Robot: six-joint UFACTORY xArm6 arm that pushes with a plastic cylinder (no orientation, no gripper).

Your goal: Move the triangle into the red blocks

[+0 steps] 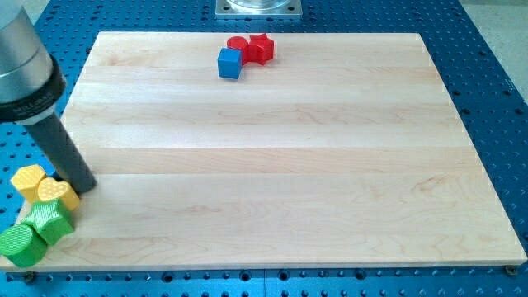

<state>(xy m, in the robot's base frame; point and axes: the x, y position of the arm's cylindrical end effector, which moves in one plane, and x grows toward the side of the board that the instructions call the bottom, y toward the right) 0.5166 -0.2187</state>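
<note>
A red cylinder (238, 44) and a red star (261, 49) sit together at the view's top centre of the wooden board (272, 165). A blue cube (230, 63) touches them from below. I see only part of the blue triangle block, behind the dark rod. My tip (84, 186) rests at the board's left edge, just right of a yellow heart-shaped block (56, 194). The dark rod rises up and to the left into the arm's grey body (23, 62), which hides part of the left edge.
At the bottom left corner a yellow hexagon-like block (28, 181), a green star (48, 219) and a green cylinder (18, 245) cluster with the yellow heart. A blue perforated table (495, 74) surrounds the board. A metal mount (259, 7) stands at the top.
</note>
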